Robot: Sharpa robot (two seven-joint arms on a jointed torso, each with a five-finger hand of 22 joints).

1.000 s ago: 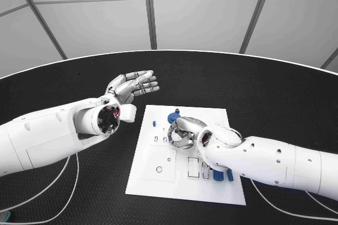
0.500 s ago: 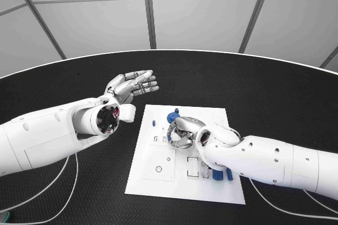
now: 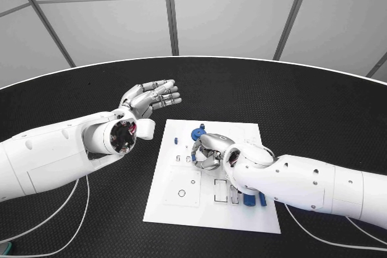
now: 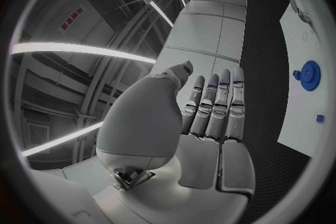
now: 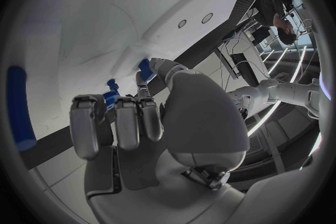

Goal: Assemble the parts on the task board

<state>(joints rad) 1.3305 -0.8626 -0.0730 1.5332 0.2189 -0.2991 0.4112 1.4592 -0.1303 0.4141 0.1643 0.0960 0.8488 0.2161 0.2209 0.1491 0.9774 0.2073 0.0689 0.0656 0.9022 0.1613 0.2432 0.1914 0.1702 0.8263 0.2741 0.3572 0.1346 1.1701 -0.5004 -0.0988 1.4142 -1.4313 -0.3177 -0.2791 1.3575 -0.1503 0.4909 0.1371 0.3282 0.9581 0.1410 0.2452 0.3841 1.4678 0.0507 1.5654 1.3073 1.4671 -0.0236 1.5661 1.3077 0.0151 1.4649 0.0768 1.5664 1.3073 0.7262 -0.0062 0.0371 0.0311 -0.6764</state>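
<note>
On black counter (image 3: 322,101): white task board (image 3: 182,199), blue gear part (image 3: 196,134); right hand (image 3: 211,151) curled over it, grasp unclear; left hand (image 3: 151,97) spread, empty.

A round black table (image 3: 306,101) carries the white task board (image 3: 182,199) at its middle.

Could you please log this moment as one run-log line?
left robot hand: open, raised off the task board | right robot hand: curled over board near blue gear, grasp unclear | assembly: unfinished
</note>
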